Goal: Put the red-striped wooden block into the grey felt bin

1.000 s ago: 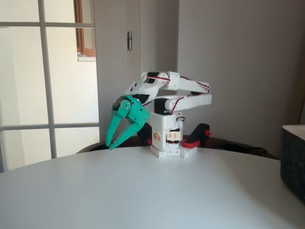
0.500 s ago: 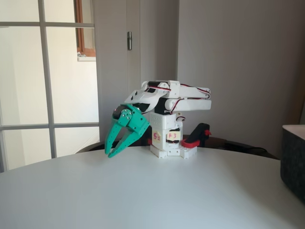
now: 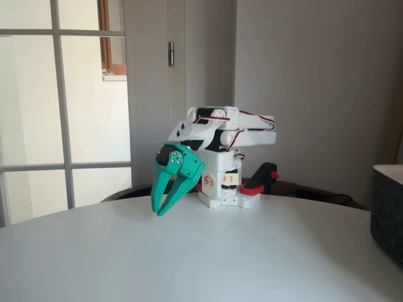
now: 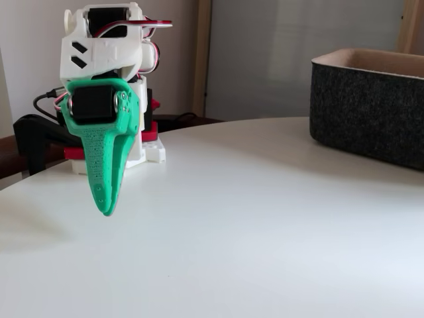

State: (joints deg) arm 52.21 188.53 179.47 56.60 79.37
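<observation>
**Folded arm, spread green gripper, grey bin at the right edge**

In both fixed views the white arm (image 3: 220, 129) sits folded low over its base (image 3: 221, 182), near the middle of one frame and at the upper left of the other. Red and black wires run along its upper links. The green gripper (image 3: 161, 206) hangs from the wrist and points down toward the white table (image 3: 189, 251), its tips just above the surface and apart from it. In a fixed view the two fingers (image 3: 156, 192) stand parted, with open space between them and nothing held. In another fixed view the gripper (image 4: 106, 209) is seen edge-on, so the fingers overlap into one tapering green blade.

The grey felt bin (image 4: 371, 109) stands on the table at the right side of the frame, well apart from the gripper; its pale rim shows along the top. In a fixed view the bin (image 3: 387, 211) is cut by the right edge.

A black and red clamp (image 3: 259, 179) sits just beside the base. A paned window (image 3: 56, 107) fills the left of that frame.
</observation>
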